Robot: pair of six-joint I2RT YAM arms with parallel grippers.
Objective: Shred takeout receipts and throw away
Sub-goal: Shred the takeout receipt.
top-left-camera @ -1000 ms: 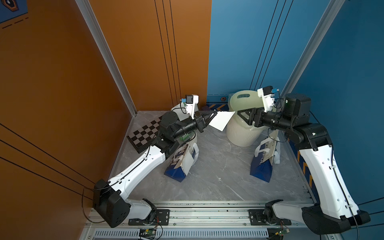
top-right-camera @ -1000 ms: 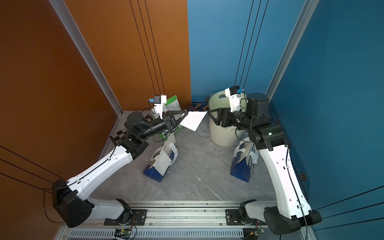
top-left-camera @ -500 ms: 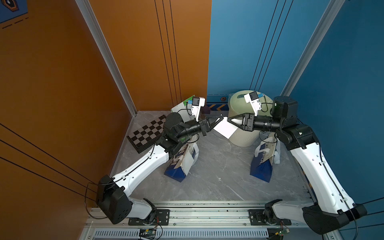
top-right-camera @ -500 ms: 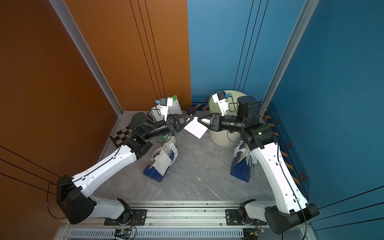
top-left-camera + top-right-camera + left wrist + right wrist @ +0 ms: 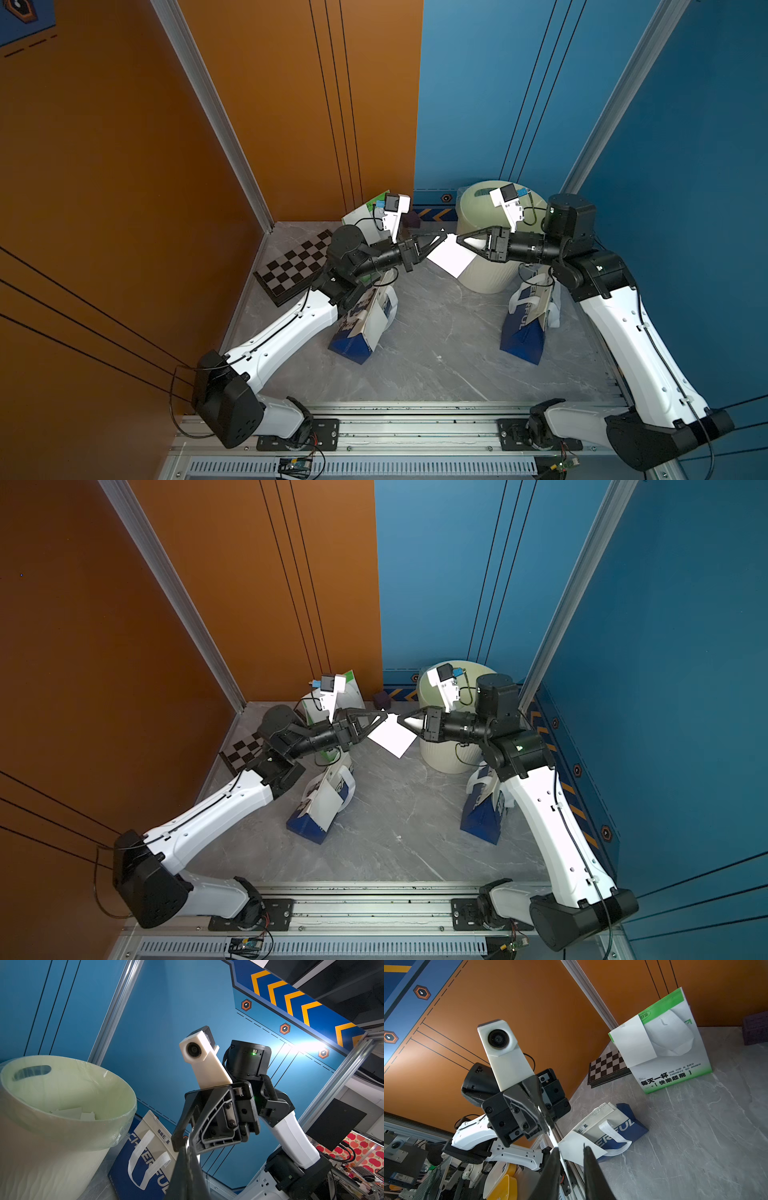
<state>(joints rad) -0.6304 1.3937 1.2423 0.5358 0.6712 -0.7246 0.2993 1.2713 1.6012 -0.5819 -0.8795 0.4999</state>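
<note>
Fingers of my left gripper clamp the takeout receipt at its top corner. It hangs mid-air, long edges slanting down toward my right. Right gripper straddles the same corner with a narrow gap; contact unclear. Waste bin stands behind.

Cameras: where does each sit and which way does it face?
Top views: high at the front, looking down on the table; left arm, right arm, left claw and right claw at one receipt.
Left wrist: on left arm, facing right claw, bin, blue bag; own fingertips show.
Right wrist: on right arm, facing left claw, green bag; own fingertips show.
Shared: top and left wrist views both show the bin.
</note>
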